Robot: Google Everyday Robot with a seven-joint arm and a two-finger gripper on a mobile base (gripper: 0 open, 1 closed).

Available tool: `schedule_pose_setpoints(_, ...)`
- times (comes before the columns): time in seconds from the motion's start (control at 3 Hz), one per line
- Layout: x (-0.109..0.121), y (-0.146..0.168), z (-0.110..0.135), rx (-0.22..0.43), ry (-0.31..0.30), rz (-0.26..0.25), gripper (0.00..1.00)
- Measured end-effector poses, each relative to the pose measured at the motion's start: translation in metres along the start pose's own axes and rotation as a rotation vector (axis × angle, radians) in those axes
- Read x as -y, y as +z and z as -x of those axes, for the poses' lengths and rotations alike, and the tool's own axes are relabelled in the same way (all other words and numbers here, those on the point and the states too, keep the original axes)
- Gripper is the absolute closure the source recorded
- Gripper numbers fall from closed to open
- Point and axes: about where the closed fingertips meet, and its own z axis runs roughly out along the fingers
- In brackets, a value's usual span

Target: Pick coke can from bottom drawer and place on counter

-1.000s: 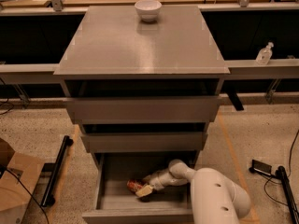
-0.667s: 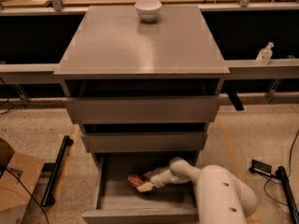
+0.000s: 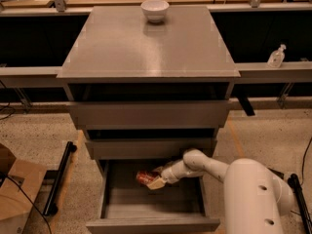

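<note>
I note the pincer lifting from the open bottom drawer the coke can it has clamped, bound for the worktop above.

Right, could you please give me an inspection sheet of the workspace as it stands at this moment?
Surface: the counter is grey and slightly glossy; the can is not on it.
Job's things: the coke can is held in the gripper, raised off the floor of the open bottom drawer.
Clutter: a white bowl at the counter's far edge; a clear bottle on the rail to the right.
Grippers: the gripper is raised off the bottom drawer's floor, clamped on the can's right end.
Cables: a black cable runs across the cardboard box.
Surroundings: a cardboard box and a black bar on the speckled floor, left of the drawers.
</note>
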Motion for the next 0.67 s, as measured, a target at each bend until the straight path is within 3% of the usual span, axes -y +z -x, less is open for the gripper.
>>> schedule_pose_setpoints(0.33, -0.02, -0.029, 0.016, -0.044, -0.053, 0.067, 1.0)
schedule_pose_setpoints(0.67, -0.044, -0.072, 0.031, -0.093, -0.093, 0.078, 1.0)
